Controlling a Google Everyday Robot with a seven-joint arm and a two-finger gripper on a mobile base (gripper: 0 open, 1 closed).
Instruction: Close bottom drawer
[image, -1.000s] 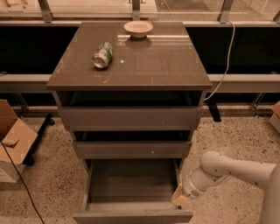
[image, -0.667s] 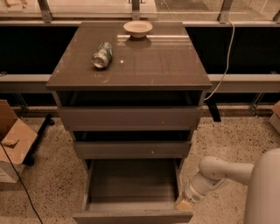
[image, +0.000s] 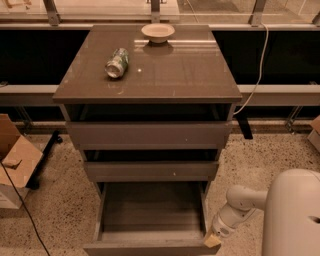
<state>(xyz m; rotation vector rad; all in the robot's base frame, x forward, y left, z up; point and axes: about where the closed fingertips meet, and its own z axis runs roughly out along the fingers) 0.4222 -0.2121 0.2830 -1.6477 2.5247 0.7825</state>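
My arm is swinging lower and nearer the lens than a second ago. My claw (image: 212, 241) is sliding forward along the right side of the bottom drawer (image: 150, 215), toward its front right corner. The drawer itself is not shifting at all: it is sitting pulled well out from under the middle drawer (image: 150, 171), its grey box gaping and seemingly holding nothing. So I am reading this as positioning only. The closing push is not yet starting (all of the inward travel is left to do).

The claw is now hanging at that front right corner, just beside the end of the drawer front. It is possibly touching it, though from this angle I am not managing to tell contact from closeness. How far open the claw is I cannot tell either; only a yellowish end is showing below the white wrist. It is gripping nothing that I am able to make out. Up on the table (image: 190, 70), the crushed can (image: 116, 62) and the bowl (image: 158, 32) are lying undisturbed.
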